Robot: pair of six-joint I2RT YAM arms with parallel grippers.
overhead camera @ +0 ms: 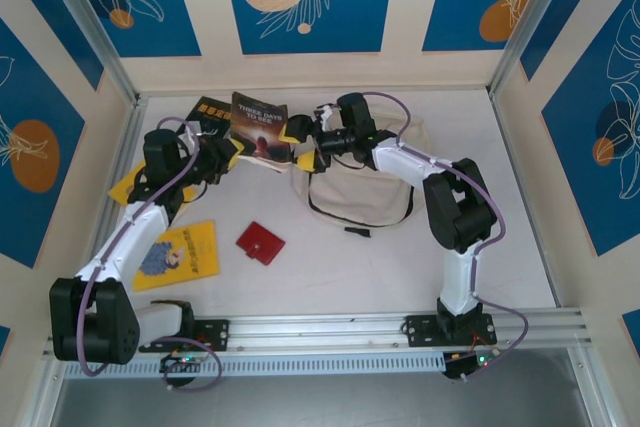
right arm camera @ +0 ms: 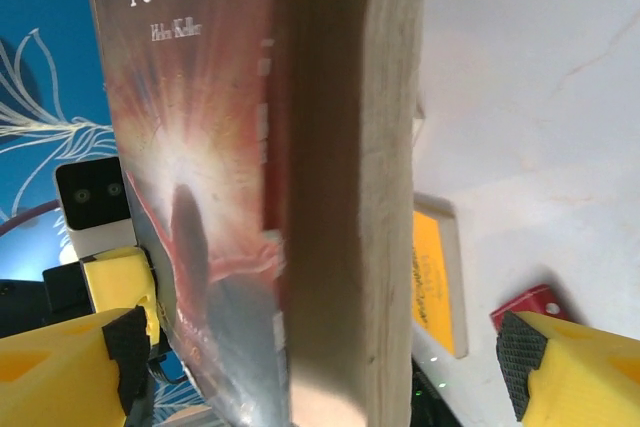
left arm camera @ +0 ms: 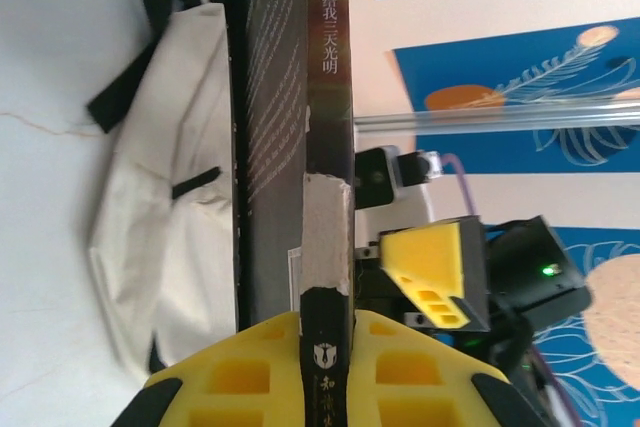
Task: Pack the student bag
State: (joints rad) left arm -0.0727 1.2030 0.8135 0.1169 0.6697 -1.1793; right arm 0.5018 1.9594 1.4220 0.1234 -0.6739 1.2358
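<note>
My left gripper is shut on the spine of a dark book titled "Three Days to See" and holds it upright above the table. From the other side, my right gripper stands open around the book's page edge, with a gap at its right finger. The student bag, cream with black straps, lies flat on the table under my right arm, just right of the book.
A yellow book and a red wallet lie on the table in front. Another yellow book and a black one lie by the left arm. Walls close in the back and sides.
</note>
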